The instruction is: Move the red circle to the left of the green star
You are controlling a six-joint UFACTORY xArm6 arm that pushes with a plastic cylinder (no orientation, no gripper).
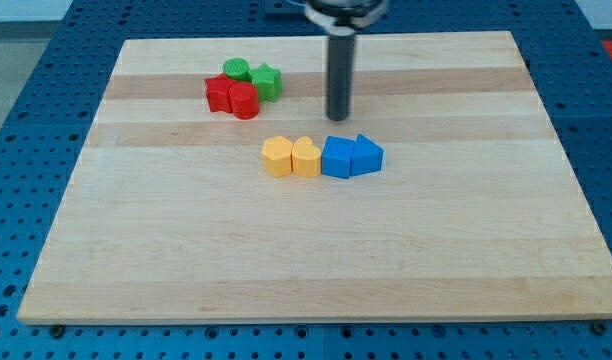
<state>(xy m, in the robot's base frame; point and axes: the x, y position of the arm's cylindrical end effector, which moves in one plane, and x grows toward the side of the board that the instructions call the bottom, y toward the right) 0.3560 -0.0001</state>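
The red circle (245, 101) sits at the upper left of the wooden board (316, 260), touching a second red block (219, 93) on its left. The green star (267, 80) lies just above and to the right of the red circle, touching it. A green circle (237, 70) sits behind the red blocks, next to the star. My tip (337, 117) is to the right of this cluster, apart from it, and just above the blue blocks.
A row of blocks lies mid-board: a yellow block (277, 157), a yellow heart-like block (306, 158), a blue block (338, 157) and another blue block (366, 154), all touching side by side. The board's edges border a blue perforated table.
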